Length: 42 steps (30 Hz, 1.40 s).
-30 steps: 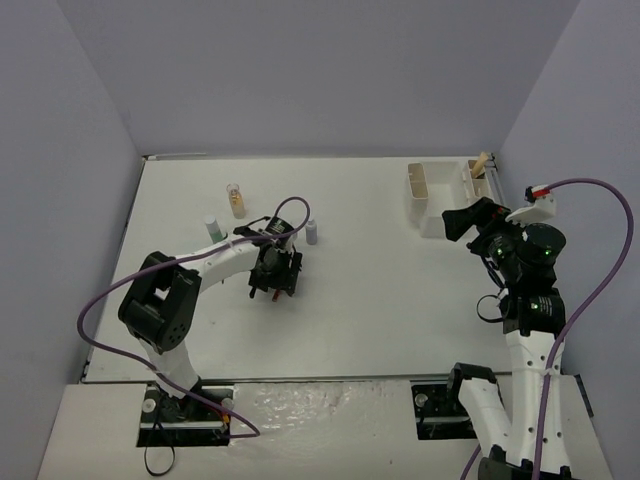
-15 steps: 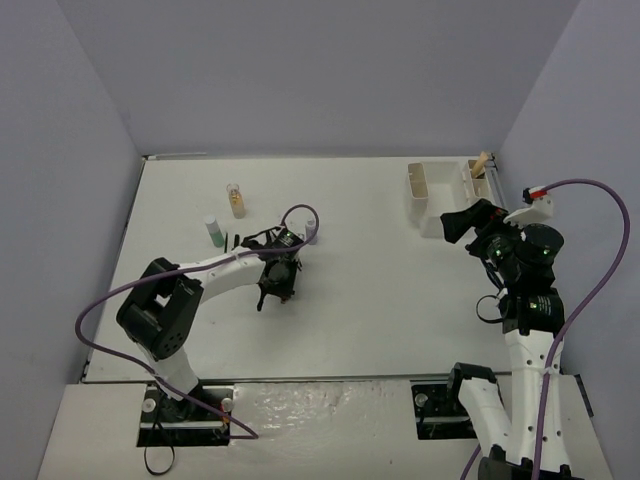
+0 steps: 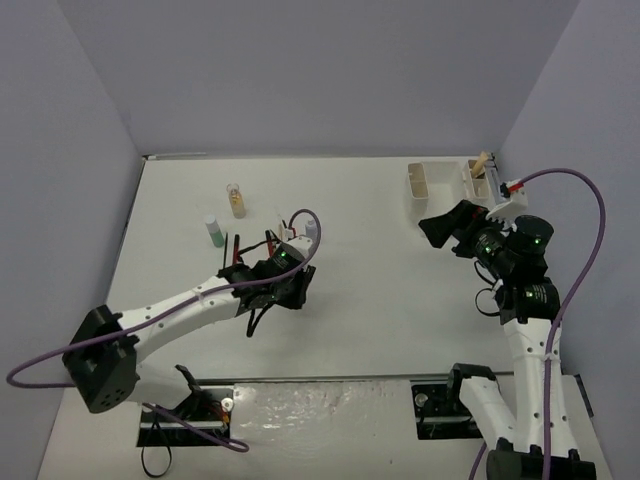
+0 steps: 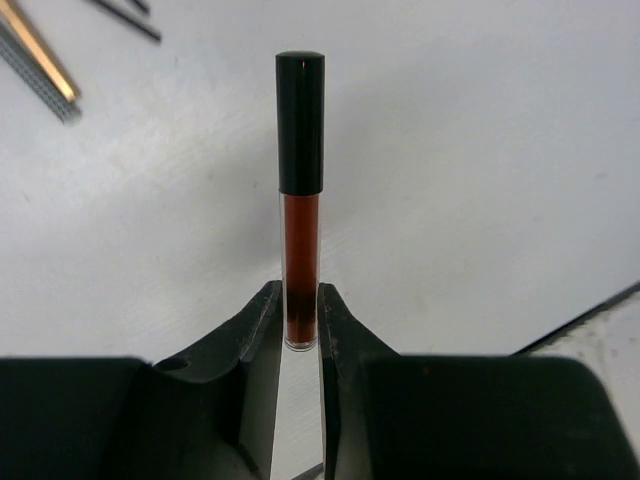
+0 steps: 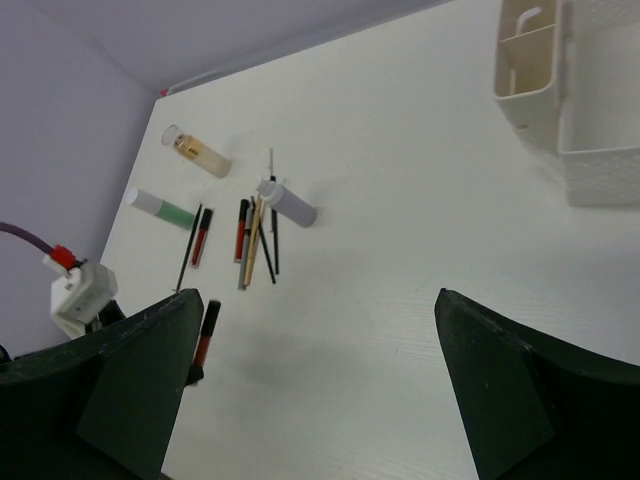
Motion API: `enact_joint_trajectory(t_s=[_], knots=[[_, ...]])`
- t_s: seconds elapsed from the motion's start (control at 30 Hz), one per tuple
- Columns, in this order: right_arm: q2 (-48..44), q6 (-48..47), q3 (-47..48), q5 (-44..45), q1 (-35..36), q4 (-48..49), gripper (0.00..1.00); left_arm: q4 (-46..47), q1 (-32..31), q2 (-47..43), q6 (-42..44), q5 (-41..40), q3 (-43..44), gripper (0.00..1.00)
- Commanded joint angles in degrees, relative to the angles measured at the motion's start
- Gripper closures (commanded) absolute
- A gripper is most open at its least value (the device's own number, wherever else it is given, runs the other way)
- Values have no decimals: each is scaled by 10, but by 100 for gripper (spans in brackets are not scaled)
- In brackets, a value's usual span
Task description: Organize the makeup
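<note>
A white table (image 3: 380,300) seen from above, with two robot arms mounted at its near edge.

Near and left of centre, the left gripper (image 4: 300,305) is clamped on a red tube (image 4: 300,230). Its two black fingers pinch the tube's red lower end, and the black cap points straight away from the gripper. Whether the tube touches the table cannot be told.

Just beyond that gripper lies a loose cluster of makeup: thin black pencils (image 5: 268,240) and two loose tubes (image 5: 201,237), red with dark ends, all lying flat and roughly parallel. A grey bottle (image 5: 287,203) with a white cap sits at the cluster's far edge. To the left of the cluster is a green bottle (image 3: 212,230), and farther back an amber bottle (image 3: 236,200), apart from each other.

On the right side, the right gripper (image 5: 318,300) hangs above the table with its fingers spread wide apart and nothing between them. It sits just in front of the box.

At the far right corner stands a white box (image 3: 418,185) with compartments. A tan stick (image 3: 482,162) leans upright in its rightmost compartment, its top poking above the rim.
</note>
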Motion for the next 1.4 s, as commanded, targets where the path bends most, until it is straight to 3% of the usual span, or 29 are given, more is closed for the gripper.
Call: enact_joint_trajectory(t_s=[0.0,0.4,0.57,0.87,1.03,1.13,1.23,1.3,1.37], knots=[[43,-2,52,-44,60,37,2,109,-9,-59,61,14,70,100],[135,13,109,55,267,134,5,244,-13,-36,107,69,145,100],[172,13,114,94,319,156,9,263,-16,-34,111,76,151,100],[204,-4,109,152,363,164,34,273,-16,-51,111,68,146,100],[203,-5,105,160,372,170,64,275,-16,-50,109,62,145,100],[204,-9,105,167,374,171,87,275,-16,-41,103,58,149,100],[206,-12,104,168,374,171,98,272,-16,-34,101,55,153,100],[209,-16,103,172,374,171,100,264,-15,-28,97,52,157,94],[211,-21,104,183,374,171,100,257,-14,-24,94,40,159,81]])
